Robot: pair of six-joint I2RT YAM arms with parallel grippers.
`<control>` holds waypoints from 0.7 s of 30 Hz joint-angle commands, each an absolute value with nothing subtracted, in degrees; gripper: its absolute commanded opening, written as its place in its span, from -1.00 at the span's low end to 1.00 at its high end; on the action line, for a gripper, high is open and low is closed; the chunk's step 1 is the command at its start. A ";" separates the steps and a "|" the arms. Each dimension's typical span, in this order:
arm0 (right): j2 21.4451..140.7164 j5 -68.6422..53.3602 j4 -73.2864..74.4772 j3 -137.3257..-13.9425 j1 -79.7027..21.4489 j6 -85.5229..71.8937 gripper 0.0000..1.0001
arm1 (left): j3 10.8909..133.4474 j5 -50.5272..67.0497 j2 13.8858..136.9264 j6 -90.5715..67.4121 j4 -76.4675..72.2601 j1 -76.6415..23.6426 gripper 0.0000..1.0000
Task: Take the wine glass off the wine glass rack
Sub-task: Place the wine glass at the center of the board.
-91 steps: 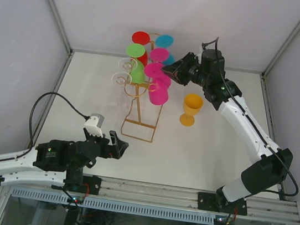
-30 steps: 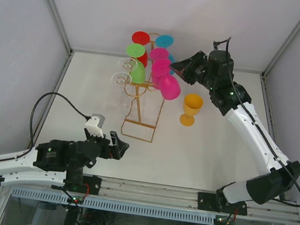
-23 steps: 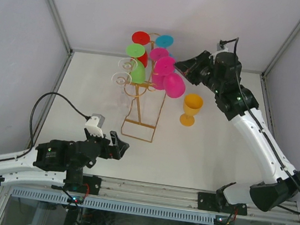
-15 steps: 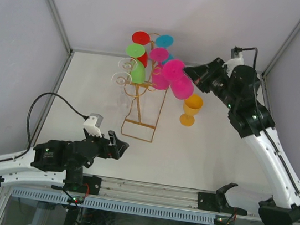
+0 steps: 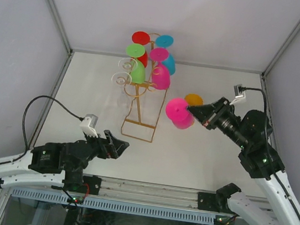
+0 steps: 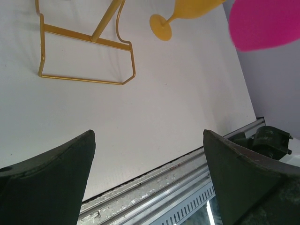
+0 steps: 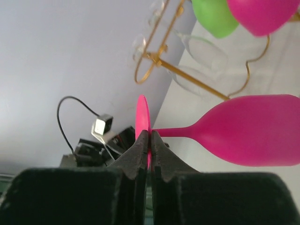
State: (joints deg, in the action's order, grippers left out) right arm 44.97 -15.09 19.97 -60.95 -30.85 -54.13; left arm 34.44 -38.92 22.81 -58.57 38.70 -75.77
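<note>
Overhead view of a white table (image 5: 200,153). The right gripper (image 7: 149,136) is clamped shut on the round foot of a pink wine glass (image 5: 177,112), holding it upside down in the air. The glass is off the gold wire rack (image 6: 84,36), to the right of it, and overlaps a yellow glass (image 5: 194,100) standing behind it. Red (image 5: 141,37), blue (image 5: 164,40), green (image 5: 136,52), pink and clear glasses hang on the rack. The left gripper (image 5: 115,144) rests low at the near left, jaws spread wide, holding nothing.
</note>
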 commanded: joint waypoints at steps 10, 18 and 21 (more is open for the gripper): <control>30.63 -23.49 17.83 -43.38 -32.08 -57.78 -1.00 | 33.62 -39.97 21.55 -56.81 29.99 -75.51 1.00; 27.76 -23.85 18.74 -40.34 -32.17 -58.11 -1.00 | 29.06 -32.00 15.39 -52.04 15.50 -75.42 1.00; 27.86 -26.00 14.10 -38.09 -32.30 -59.72 -1.00 | 26.66 -29.96 13.63 -53.66 9.53 -75.47 1.00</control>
State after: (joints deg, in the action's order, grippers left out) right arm 27.57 -23.09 20.82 -40.34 -31.75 -57.63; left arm 29.36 -34.20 15.68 -54.35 21.41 -75.72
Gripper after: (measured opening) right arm 0.003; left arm 0.998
